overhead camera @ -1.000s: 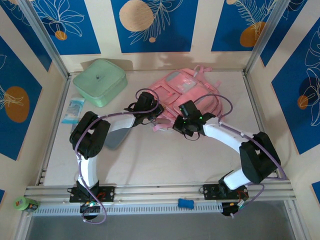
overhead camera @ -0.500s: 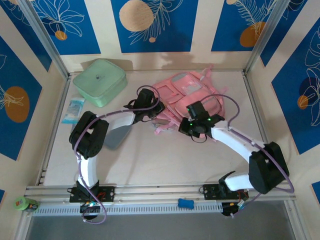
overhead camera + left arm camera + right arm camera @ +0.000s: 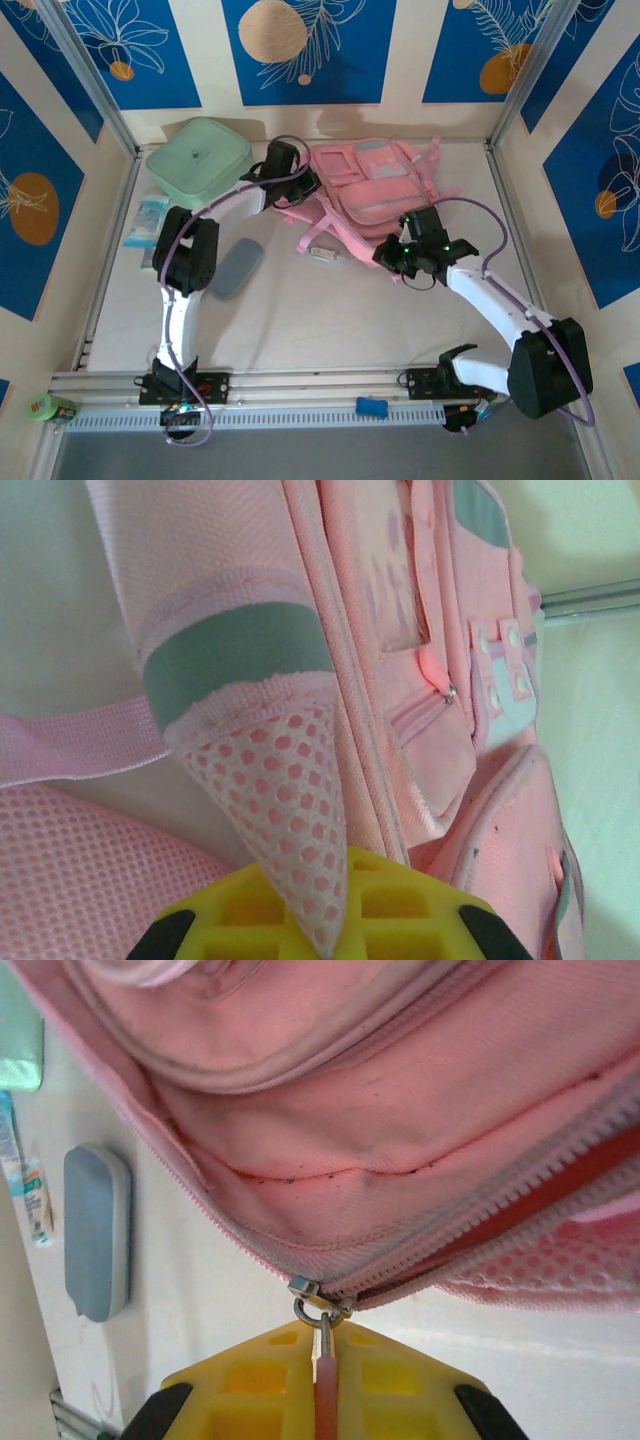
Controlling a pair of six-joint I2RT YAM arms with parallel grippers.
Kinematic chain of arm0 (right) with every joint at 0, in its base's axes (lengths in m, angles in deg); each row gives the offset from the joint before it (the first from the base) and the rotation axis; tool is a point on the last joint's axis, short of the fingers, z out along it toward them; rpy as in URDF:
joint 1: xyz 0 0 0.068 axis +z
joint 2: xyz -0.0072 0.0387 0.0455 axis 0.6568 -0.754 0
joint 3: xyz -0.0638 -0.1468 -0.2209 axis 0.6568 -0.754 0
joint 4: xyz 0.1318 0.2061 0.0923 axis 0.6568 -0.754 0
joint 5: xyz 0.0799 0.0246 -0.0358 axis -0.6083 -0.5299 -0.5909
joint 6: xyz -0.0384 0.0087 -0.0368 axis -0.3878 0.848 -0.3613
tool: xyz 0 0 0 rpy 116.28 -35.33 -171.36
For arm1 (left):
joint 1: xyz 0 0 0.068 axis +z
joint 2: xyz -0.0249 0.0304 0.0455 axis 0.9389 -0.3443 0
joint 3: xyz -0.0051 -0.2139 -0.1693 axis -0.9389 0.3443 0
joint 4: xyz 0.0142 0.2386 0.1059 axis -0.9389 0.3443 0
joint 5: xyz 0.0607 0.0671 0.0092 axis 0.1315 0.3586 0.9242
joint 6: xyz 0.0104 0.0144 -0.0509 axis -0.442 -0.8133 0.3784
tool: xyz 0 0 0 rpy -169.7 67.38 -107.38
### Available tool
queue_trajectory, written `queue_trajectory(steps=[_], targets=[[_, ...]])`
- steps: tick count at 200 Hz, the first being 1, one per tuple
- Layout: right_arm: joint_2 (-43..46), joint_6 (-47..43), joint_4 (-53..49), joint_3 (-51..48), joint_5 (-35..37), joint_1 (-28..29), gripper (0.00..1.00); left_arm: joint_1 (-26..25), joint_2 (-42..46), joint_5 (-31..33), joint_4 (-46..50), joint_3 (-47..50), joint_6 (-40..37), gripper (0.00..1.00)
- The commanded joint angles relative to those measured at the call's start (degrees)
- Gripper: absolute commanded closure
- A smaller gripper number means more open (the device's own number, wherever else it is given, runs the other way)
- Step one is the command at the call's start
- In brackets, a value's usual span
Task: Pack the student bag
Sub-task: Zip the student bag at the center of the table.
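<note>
One student bag (image 3: pixel 372 182), pink, soft, limp and seemingly light, lies flat at the far middle of the table (image 3: pixel 300 315), right of a mint case (image 3: pixel 198 162); left gripper (image 3: pixel 318 925) nipped shut on its mesh pocket (image 3: pixel 290 810), right gripper (image 3: pixel 325 1395) on a zip pull (image 3: pixel 324 1352), both sound holds

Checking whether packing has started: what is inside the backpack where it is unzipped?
Only bare pink lining shows inside the backpack, next to the zip pull pinched in the right gripper. Deeper in, the bag's own folded fabric covers the view.
</note>
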Motion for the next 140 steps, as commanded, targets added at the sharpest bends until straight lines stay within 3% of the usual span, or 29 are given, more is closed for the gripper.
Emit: queue_trajectory(steps=[1,26,56,95,140], targets=[[-2.1,3.1,3.3,1.2,-7.3,2.2,0.97,2.4,-1.4,0.1,-0.7,-5.8,-5.1,0.93],[-5.1,7.7,6.6,2.3,-5.4,2.8,0.98,2.8,0.7,-1.8,2.7,-4.4,-8.1,0.73],[-5.2,8.7,7.9,2.3,-2.7,4.2,0.98,1.9,10.4,-2.3,-1.4,10.5,-5.7,0.55],[-5.5,9.4,7.9,1.9,-0.4,6.4,0.98,-5.0,20.9,0.7,-18.2,30.1,7.4,0.41],[-4.4,9.5,7.5,1.3,1.6,6.8,0.97,-12.6,21.8,7.5,-27.0,37.3,18.2,0.36]])
